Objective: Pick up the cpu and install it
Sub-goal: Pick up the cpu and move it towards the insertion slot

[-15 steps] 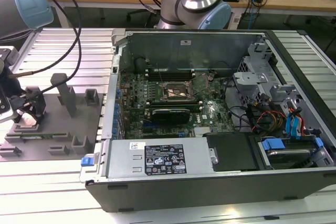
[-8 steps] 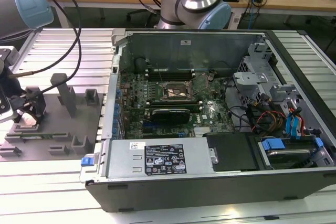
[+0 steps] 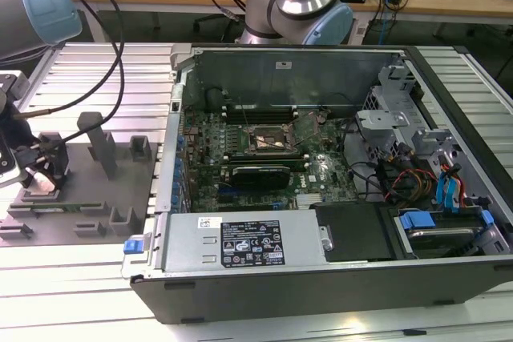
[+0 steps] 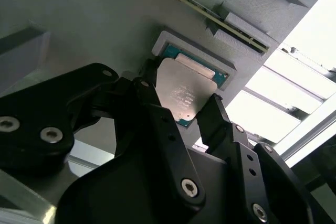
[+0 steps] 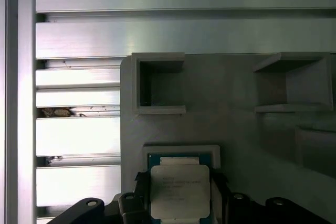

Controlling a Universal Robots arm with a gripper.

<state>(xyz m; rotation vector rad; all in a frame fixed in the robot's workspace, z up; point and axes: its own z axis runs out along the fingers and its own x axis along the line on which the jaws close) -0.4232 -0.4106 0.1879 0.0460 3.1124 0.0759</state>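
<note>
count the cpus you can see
1: the cpu sits in the grey fixture tray's square pocket, right at the gripper. Whether the motherboard socket holds another cannot be told.

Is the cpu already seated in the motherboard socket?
No, in the first wrist view the cpu lies in the square pocket of the grey fixture tray.

square silver-topped cpu point(image 5: 180, 190), green-rimmed, flat in raised pocket of grey fixture point(image 5: 236, 108)
</note>
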